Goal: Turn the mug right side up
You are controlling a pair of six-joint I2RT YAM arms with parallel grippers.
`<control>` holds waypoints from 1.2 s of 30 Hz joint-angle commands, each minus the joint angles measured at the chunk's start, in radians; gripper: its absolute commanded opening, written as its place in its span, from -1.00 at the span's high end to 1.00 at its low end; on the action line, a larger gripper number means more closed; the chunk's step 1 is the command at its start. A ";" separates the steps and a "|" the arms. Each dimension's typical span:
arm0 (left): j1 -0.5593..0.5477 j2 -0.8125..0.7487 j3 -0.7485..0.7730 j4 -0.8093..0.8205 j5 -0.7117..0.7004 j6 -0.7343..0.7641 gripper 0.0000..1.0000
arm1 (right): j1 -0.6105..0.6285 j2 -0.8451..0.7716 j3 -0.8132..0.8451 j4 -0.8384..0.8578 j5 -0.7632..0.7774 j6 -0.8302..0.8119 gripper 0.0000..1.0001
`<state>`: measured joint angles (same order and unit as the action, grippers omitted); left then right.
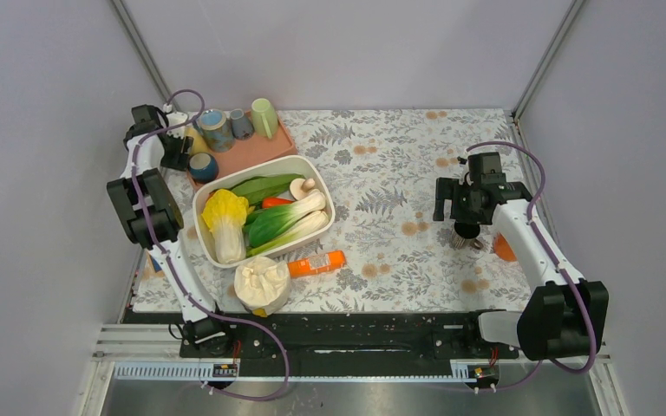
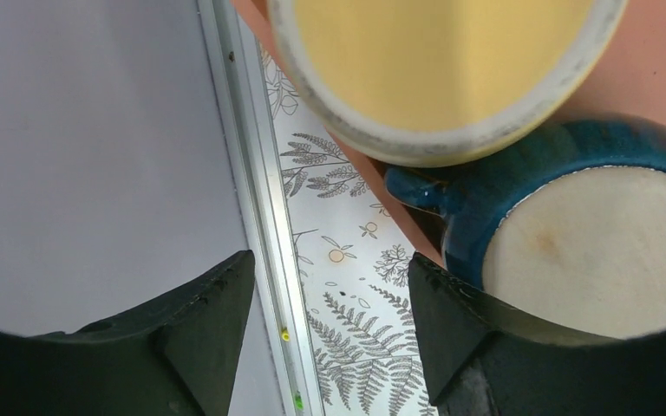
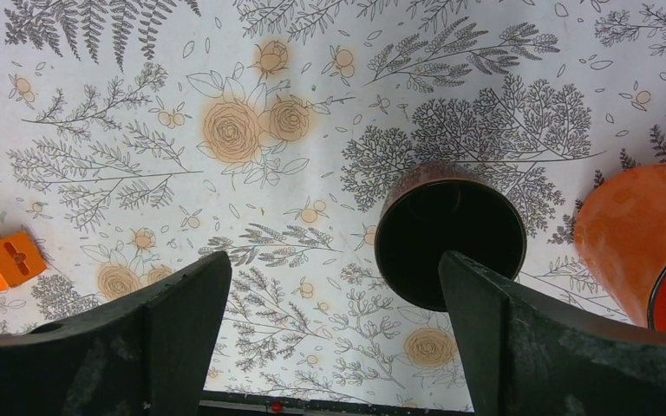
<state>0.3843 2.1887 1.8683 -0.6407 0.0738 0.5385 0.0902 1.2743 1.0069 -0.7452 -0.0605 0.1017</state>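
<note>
blue mug (image 2: pixel 590 251): the task's thing. it stands upside down at the left end of the pink tray (image 1: pixel 243 152), in the far left corner of the desk (image 1: pixel 381 173), with its pale unglazed base facing up and its handle pointing out towards the tray edge.
left fingers (image 2: pixel 199 338): spread apart and grasping nothing. between them only the patterned cloth and the metal rail (image 2: pixel 251 217) show. one finger overlaps the mug's wall in the wrist view; whether it touches is not clear.
risk, grip: as they stand, the fingers straddle the strip beside the tray rather than the mug. closing here would likely catch air or only the handle, and a hold on the handle alone could let the mug swing during the turn.
risk, neighbour: a yellow cup (image 2: pixel 434 61) sits just beside the mug, perhaps touching it. lifting or rotating the mug may knock it.
risk, edge: the mug is near the tray's rim, so a sideways nudge could tip it off onto the desk.
left arm: stretched along the left wall to the far corner, wrist bent down over the tray's end.
right fingers (image 3: pixel 165 347): wide apart and empty, hanging over a dark cup (image 3: pixel 449 234) that stands beside an orange cup (image 3: pixel 633 234).
right arm: reaches forward on the right side with its wrist pointing down, well apart from the mug.
</note>
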 commanded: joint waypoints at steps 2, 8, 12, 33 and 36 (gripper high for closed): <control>-0.022 -0.083 -0.100 0.109 0.015 0.058 -0.36 | 0.015 -0.042 0.006 0.009 0.040 -0.007 -0.99; -0.083 -0.168 -0.231 0.159 0.056 0.117 -0.35 | 0.024 -0.046 0.002 0.009 0.040 -0.008 -0.99; -0.147 -0.218 -0.287 0.159 0.062 0.149 -0.29 | 0.030 -0.053 0.000 0.004 0.040 -0.008 -0.99; -0.085 -0.051 0.089 -0.219 0.334 0.434 -0.09 | 0.048 -0.023 -0.001 0.003 0.041 -0.020 -0.99; -0.085 -0.011 0.120 -0.230 0.297 0.518 0.06 | 0.049 -0.025 0.005 -0.012 0.045 -0.018 -0.99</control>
<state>0.3092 2.1132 1.9392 -0.7963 0.3466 0.9058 0.1284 1.2469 1.0039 -0.7486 -0.0418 0.0975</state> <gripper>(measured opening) 0.505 0.993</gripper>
